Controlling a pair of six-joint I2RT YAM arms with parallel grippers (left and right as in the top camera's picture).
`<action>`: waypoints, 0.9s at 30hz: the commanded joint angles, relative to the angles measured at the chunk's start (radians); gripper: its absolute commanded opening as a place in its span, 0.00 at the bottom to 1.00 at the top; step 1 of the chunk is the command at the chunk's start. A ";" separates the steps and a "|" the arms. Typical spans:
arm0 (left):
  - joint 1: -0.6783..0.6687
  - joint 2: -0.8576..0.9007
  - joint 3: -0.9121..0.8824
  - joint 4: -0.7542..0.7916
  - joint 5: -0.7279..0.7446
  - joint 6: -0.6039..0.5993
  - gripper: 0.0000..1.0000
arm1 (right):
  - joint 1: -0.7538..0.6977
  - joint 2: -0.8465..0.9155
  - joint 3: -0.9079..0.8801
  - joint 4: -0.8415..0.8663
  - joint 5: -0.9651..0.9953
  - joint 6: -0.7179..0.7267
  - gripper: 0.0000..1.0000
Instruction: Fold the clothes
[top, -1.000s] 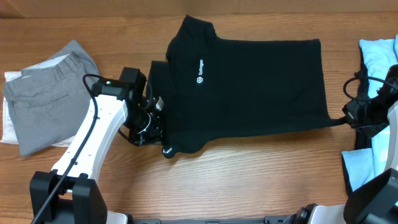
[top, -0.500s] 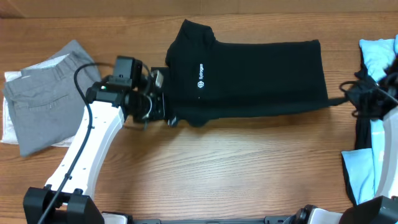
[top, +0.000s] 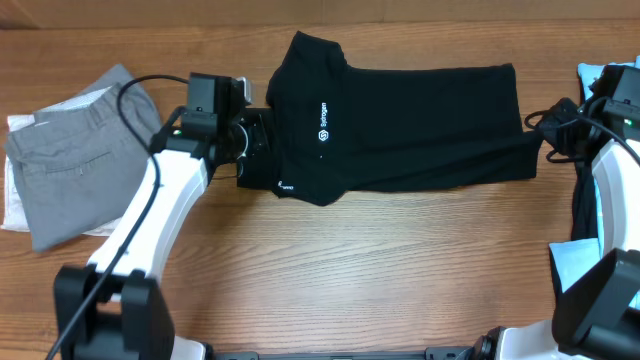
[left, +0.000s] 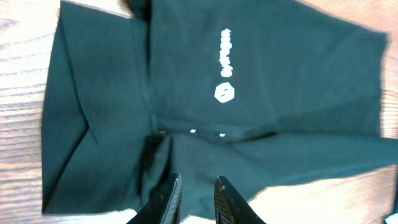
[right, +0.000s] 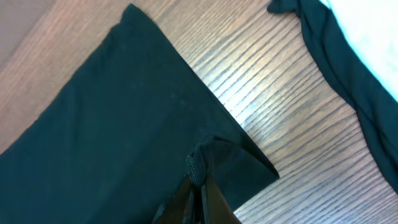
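Observation:
The clothes (top: 400, 125), a black shirt with a small white logo (top: 322, 120), lie folded lengthwise across the far half of the table. My left gripper (top: 257, 152) is at the shirt's left end. In the left wrist view its fingertips (left: 198, 182) stand slightly apart above the black fabric (left: 261, 93), with nothing pinched between them. My right gripper (top: 542, 135) is at the shirt's right edge. In the right wrist view it (right: 200, 171) is shut on a bunched corner of the black fabric (right: 112, 137).
Grey trousers (top: 75, 160) lie on a white cloth at the far left. A light-blue garment (top: 605, 85) sits at the right edge, with another dark cloth (right: 348, 81) beside it. Bare wood (top: 380, 270) runs along the near side.
Both grippers have carried the shirt's near edge away from me, folding the lower half over the upper. The left jaws, shut a second ago, now stand apart.

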 joint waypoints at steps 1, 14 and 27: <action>-0.001 0.069 0.004 -0.008 0.124 0.016 0.22 | 0.003 0.025 0.004 0.005 0.005 -0.011 0.04; -0.046 0.099 -0.009 -0.083 0.000 0.080 0.44 | 0.003 0.036 0.003 -0.014 0.005 -0.011 0.04; -0.072 0.233 -0.009 0.005 0.054 0.061 0.30 | 0.003 0.036 0.003 -0.019 0.005 -0.011 0.04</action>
